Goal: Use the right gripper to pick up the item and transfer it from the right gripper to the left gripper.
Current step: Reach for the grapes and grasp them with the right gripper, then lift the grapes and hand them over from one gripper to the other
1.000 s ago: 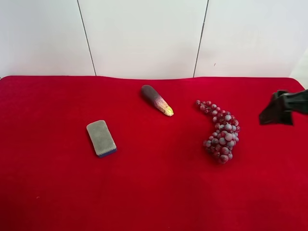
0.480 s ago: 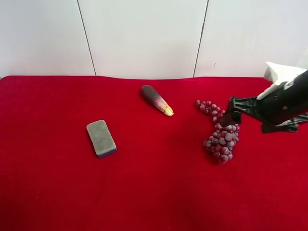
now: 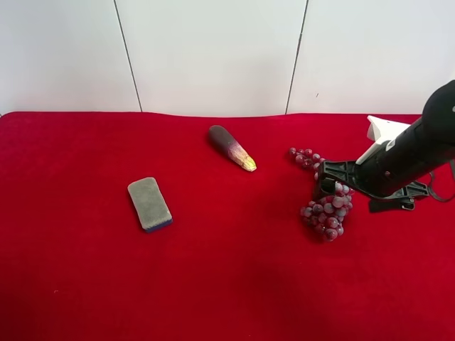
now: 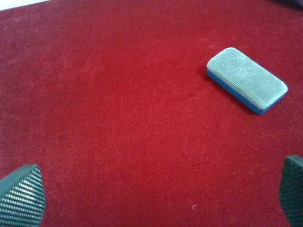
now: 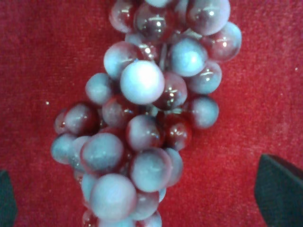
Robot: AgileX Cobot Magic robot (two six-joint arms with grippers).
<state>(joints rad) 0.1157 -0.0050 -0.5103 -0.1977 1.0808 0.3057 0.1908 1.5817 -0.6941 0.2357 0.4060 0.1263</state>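
The bunch of glossy red and whitish-pink artificial grapes (image 3: 328,209) is seen lying on the red-clothed tabletop (image 3: 227,284) toward the right arm's edge, straddled by the black right gripper (image 3: 325,186), which is spread wide. The left gripper (image 4: 156,196) is likewise spread, with the grey rectangular sponge (image 4: 246,80) nearby

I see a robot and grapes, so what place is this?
Probably a robot practice lab: a black robot arm reaches over toy grapes on a red cloth table, with plain white wall panels behind.
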